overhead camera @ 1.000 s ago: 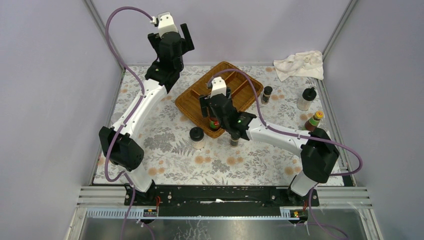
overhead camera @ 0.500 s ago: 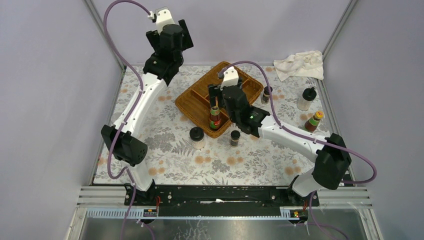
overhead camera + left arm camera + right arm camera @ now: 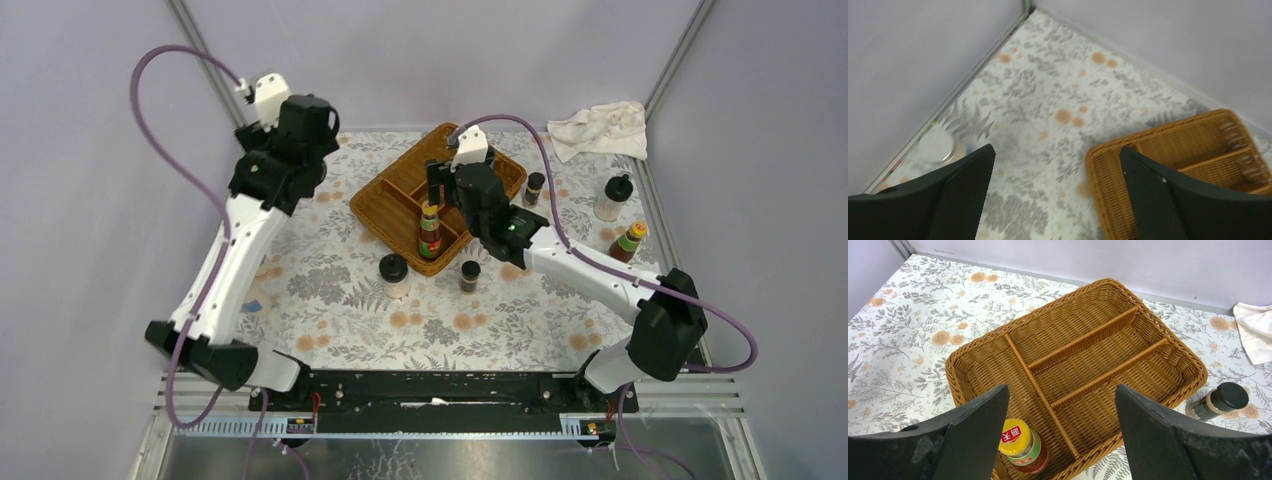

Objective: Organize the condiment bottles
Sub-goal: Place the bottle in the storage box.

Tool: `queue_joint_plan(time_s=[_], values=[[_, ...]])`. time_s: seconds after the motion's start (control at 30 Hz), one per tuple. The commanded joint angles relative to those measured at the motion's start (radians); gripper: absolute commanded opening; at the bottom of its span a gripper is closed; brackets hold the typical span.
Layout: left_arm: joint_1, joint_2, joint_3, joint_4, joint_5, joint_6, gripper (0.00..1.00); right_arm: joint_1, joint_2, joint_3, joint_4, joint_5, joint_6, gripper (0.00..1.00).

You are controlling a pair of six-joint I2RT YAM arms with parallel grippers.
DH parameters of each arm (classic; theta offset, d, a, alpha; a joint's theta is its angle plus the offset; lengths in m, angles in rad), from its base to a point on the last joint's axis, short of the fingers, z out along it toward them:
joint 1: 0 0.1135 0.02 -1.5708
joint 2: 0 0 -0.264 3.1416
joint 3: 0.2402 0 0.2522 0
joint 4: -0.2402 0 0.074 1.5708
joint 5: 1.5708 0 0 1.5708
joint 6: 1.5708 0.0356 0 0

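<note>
A red-labelled sauce bottle with a yellow cap [image 3: 430, 232] stands upright in the near compartment of the brown wicker tray [image 3: 388, 208]. My right gripper [image 3: 1062, 390] hangs open above the tray, and that bottle [image 3: 1020, 445] stands free beside the left finger. On the table stand a black-lidded white jar [image 3: 394, 272], a dark spice jar [image 3: 470, 274], another spice jar [image 3: 534, 187], a shaker [image 3: 613, 197] and a second sauce bottle [image 3: 628, 242]. My left gripper [image 3: 1056, 150] is open and empty, high over the table's back left.
A crumpled white cloth [image 3: 600, 128] lies at the back right corner. The enclosure walls stand close on the left, back and right. A pale round top [image 3: 935, 145], blurred, sits by the left wall. The tray's other compartments [image 3: 1098, 355] hold nothing.
My right gripper has drawn up and back from the sauce bottle, which stays standing in the tray. The left arm has swung left, away from the back wall.
</note>
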Motion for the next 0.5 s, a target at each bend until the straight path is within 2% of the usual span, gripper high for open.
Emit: queue_joint_plan(time_s=[0.0,0.2,0.47], values=[[0.005,-0.089,-0.121,-0.249,-0.028,-0.177,0.99,-0.017,-0.053,0.044,-0.007,-0.038,-0.005,0.85],[0.004,-0.185,-0.271,-0.353,0.011,-0.338,0.99,-0.045,-0.073,0.051,-0.017,-0.062,-0.007,0.85],[0.016,-0.230,-0.346,-0.509,-0.007,-0.433,0.99,-0.112,-0.085,0.068,-0.036,-0.143,-0.006,0.85]])
